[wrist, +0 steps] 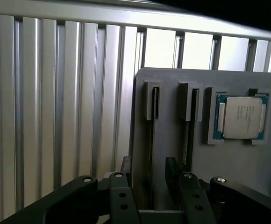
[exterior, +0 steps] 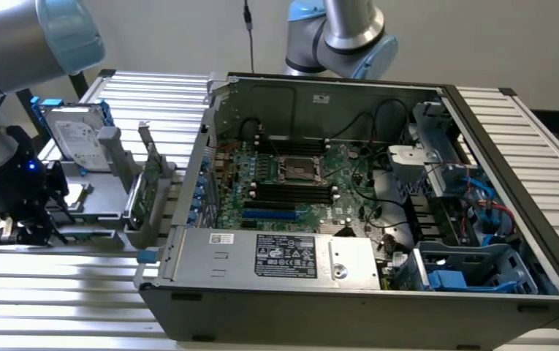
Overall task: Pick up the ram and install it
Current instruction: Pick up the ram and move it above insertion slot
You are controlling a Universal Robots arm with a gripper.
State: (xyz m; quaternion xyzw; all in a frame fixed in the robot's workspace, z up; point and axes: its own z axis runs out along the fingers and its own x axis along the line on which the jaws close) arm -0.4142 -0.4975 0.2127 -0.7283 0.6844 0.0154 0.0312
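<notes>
Between the spread fingers of the black gripper (wrist: pixel 149 182), in the wrist view, stood the ram (wrist: pixel 151 149), a long, thin circuit-board stick seen edge-on and held upright in a narrow slot. The jaws were released and straddled it on either side, and I could not see either pad touching it. Standing on edge probably served to offer both flat faces to a pinch from above. A second thin stick (wrist: pixel 190 135) sat in the neighbouring slot of the same flat grey holder plate (wrist: pixel 168 93), just beside a square silver processor (wrist: pixel 241 117) in its own shallow pocket. The plate rested on a ribbed aluminium table (wrist: pixel 56 116).

Well apart, toward the exterior view's right, the open dark computer case (exterior: pixel 357 307) lay on its side, so the green motherboard (exterior: pixel 289 186) and its black memory slots (exterior: pixel 294 194) faced upward, presumably for insertion from above.

Edge-on, the ram's chips and colour could not be made out. Its lower end was hidden behind the gripper body, and in the exterior view the arm covered part of the slot.
</notes>
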